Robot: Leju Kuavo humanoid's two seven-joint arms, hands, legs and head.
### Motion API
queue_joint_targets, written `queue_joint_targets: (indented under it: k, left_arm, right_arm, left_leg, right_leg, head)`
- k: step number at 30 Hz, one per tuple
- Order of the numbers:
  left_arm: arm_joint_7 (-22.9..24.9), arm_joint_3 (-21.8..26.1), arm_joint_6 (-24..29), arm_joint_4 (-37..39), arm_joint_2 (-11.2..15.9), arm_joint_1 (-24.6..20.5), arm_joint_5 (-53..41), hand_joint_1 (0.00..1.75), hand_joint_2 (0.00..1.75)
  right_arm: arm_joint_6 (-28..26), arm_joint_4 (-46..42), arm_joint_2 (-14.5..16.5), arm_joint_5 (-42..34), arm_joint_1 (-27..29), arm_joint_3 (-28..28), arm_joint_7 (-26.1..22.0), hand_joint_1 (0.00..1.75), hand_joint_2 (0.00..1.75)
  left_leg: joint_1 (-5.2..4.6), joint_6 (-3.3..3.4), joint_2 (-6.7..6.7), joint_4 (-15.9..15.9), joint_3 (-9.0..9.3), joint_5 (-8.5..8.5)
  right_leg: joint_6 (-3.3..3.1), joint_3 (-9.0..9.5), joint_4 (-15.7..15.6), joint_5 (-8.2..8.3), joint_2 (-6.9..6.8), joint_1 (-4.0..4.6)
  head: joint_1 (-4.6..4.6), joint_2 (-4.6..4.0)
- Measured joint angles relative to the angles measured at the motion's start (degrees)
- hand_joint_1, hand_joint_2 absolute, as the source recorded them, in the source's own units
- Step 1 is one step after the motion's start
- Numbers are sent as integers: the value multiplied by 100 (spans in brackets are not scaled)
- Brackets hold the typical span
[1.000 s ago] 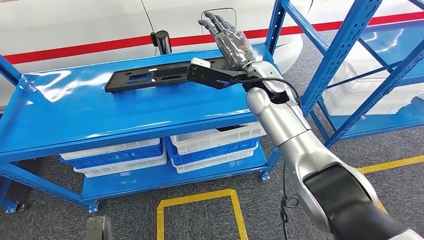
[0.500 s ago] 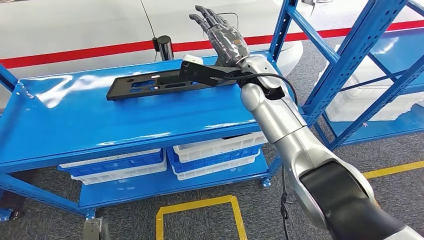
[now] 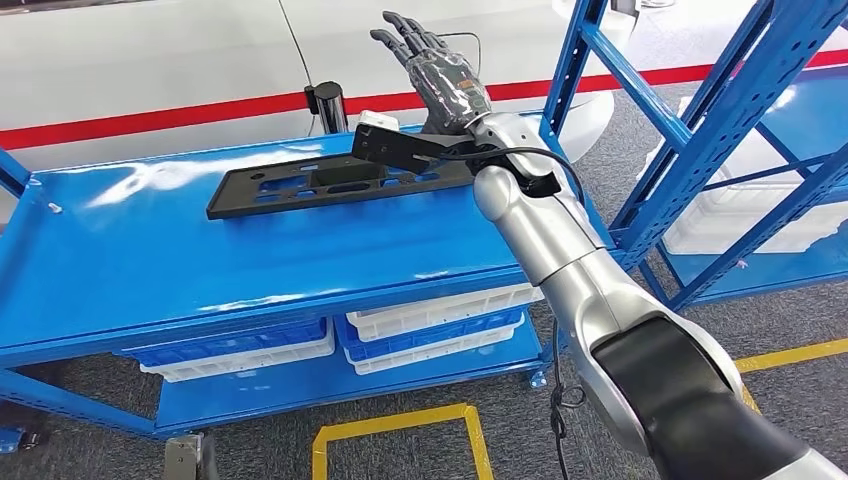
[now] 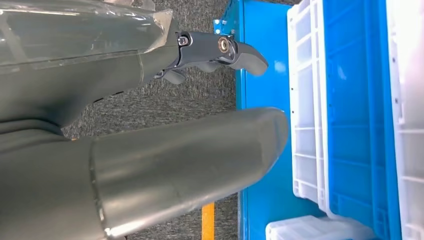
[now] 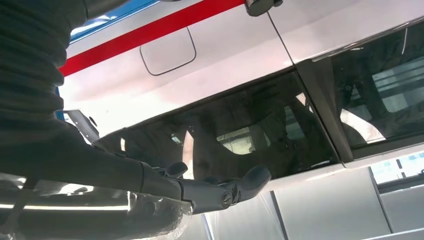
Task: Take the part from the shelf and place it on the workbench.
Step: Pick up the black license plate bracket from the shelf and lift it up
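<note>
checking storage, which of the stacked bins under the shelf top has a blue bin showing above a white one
The left stack: a blue bin sits over a white one. The right stack has white on top, blue beneath.

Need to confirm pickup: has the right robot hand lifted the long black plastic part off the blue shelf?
No, the long black plastic part lies flat on the blue shelf, right robot hand raised above it.

The right end of the black part [image 3: 330,184] is hidden behind the right wrist's black camera bracket [image 3: 405,150], so its contact with the right hand [image 3: 440,75] cannot be confirmed. The white crates [image 3: 440,322] under the blue shelf [image 3: 150,260] are covered by its top deck. In the left wrist view the left hand [image 4: 125,120] is cut off by the frame edge; its fingers [image 4: 235,50] show partly. The white car [image 5: 225,65] is cropped at the top, left and right edges of the head view.
</note>
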Motion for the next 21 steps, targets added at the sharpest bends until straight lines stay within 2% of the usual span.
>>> queue_joint_targets:
  k: [1, 2, 4, 5, 6, 7, 9, 10, 11, 12, 14, 16, 17, 19, 20, 21]
  left_arm:
    - [-3, 0, 2, 0, 8, -1, 12, 0, 0]
    - [-8, 0, 2, 1, 18, -2, 23, 0, 0]
    - [-19, 1, 3, 6, 31, 5, 38, 0, 0]
    - [-24, 1, 3, 10, 37, 15, 40, 0, 0]
    - [-28, 2, 3, 13, 43, 27, 40, 0, 0]
    - [-33, 2, 2, 15, 48, 38, 40, 0, 0]
    - [-42, 1, 1, 16, 57, 50, 40, 0, 0]
    - [-46, 1, -2, 17, 58, 51, 39, 0, 0]
    - [-49, 1, -5, 17, 58, 51, 34, 0, 0]
    - [-50, 0, -9, 18, 57, 52, 30, 0, 0]
    - [-51, 0, -14, 17, 50, 56, 22, 0, 0]
    - [-54, 1, -14, 15, 41, 56, 21, 0, 0]
    - [-54, 1, -15, 14, 40, 54, 21, 0, 0]
    - [-55, 2, -16, 15, 42, 54, 12, 0, 0]
    - [-55, 1, -19, 15, 39, 58, 4, 0, 0]
    - [-55, 1, -22, 16, 33, 64, -4, 0, 0]
  right_arm:
    - [-1, 6, 21, -2, -17, 1, -7, 0, 175]
    - [-1, 13, 49, -5, -34, 3, -15, 0, 175]
    - [-1, 40, 89, -13, -52, 9, -30, 0, 175]
    - [0, 58, 98, -16, -50, 13, -33, 0, 175]
    - [1, 75, 102, -18, -46, 15, -34, 0, 175]
    - [1, 88, 103, -22, -43, 18, -35, 0, 175]
    - [2, 102, 106, -32, -47, 20, -38, 0, 175]
    - [3, 104, 108, -38, -54, 20, -39, 0, 175]
    - [5, 105, 109, -42, -60, 20, -40, 0, 175]
    - [6, 106, 109, -46, -66, 19, -40, 0, 175]
    - [7, 103, 105, -51, -72, 17, -40, 0, 175]
    - [7, 96, 98, -55, -84, 10, -40, 0, 175]
    - [7, 93, 94, -57, -90, 7, -40, 0, 175]
    - [7, 94, 72, -66, -80, 4, -39, 0, 175]
    - [8, 94, 56, -72, -61, 4, -35, 0, 175]
    - [8, 94, 37, -78, -36, 4, -30, 0, 175]
  left_leg:
    - [11, -38, 12, 151, -72, -78]
    - [24, -74, 20, 432, -224, -194]
    - [40, -127, 29, 1190, -683, -436]
    - [48, -142, 30, 1478, -906, -472]
    - [54, -148, 32, 1577, -1046, -398]
    - [60, -144, 34, 1445, -1071, -204]
    - [66, -113, 39, 717, -844, 330]
    - [59, -86, 39, 345, -681, 498]
    - [48, -55, 38, 109, -567, 573]
    - [31, -20, 36, 3, -508, 565]
    - [7, 59, 34, -22, -464, 522]
    - [5, 144, 36, -59, -404, 513]
    - [9, 184, 39, -77, -368, 506]
    - [-1, 242, 36, -80, -323, 463]
    - [-8, 257, 28, -79, -299, 439]
    - [-13, 263, 17, -79, -268, 411]
  right_leg:
    - [-42, 31, -11, -18, 6, -19]
    - [-77, 67, -19, -38, 11, -40]
    - [-126, 123, -18, -89, 17, -36]
    - [-133, 151, -17, -114, 20, -34]
    - [-133, 183, -17, -142, 24, -33]
    - [-122, 227, -16, -175, 28, -33]
    - [-86, 327, -17, -251, 35, -30]
    - [-58, 362, -14, -291, 41, -11]
    - [-29, 379, -14, -321, 46, 5]
    - [1, 383, -15, -345, 50, 19]
    - [63, 376, -20, -381, 51, 38]
    - [99, 292, 167, -471, 29, 40]
    - [93, 151, 432, -572, 18, 40]
    - [61, -327, 1273, -834, 12, 29]
    - [65, -562, 1630, -915, 13, 28]
    - [90, -707, 1798, -908, 14, 30]
  head:
    - [-6, 0]
    - [-10, 0]
    - [-17, 0]
    - [-17, 0]
    - [-17, 0]
    - [-17, 0]
    - [-16, 0]
    - [-16, 0]
    - [-13, 0]
    - [-12, 0]
    - [-9, 0]
    - [-4, 0]
    - [0, 0]
    - [8, 0]
    - [9, 0]
    - [10, 0]
